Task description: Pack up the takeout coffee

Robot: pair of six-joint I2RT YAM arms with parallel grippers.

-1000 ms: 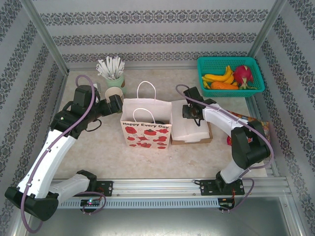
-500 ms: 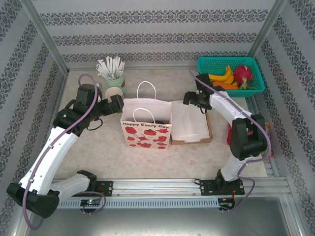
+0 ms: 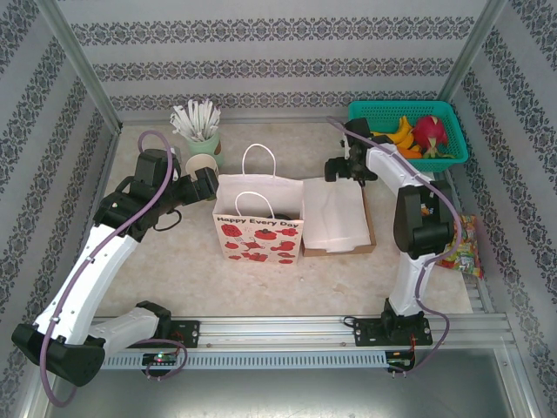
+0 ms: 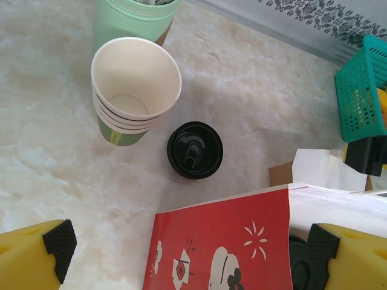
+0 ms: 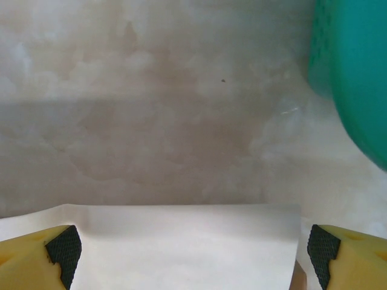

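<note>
Top view first: the most open room on the table is front-left, between the bag and the left rail. The bag stands upright mid-table with the tray right against its right side. The basket fills the far right corner and a snack pack lies at the right edge. The left arm slants up from its base, elbow bent. The left gripper hangs just beside the bag's far-left top corner, close to the cup stack and the mint cup. The right arm rises steeply and folds over, putting the right gripper at the tray's far edge, near the basket.

Left wrist: the claw is wide apart with nothing gripped, looking down past the bag's red rim. A loose black cup lid sits on the marble, near the cup stack and the bag but touching neither. There's bare marble to its right, up to the tray corner. A dark round edge shows inside the bag; can't tell what it is.

Right wrist: the fingers are spread wide and holding nothing. White paper lies below them, bare marble runs beyond, and the blurry basket is at the upper right.
</note>
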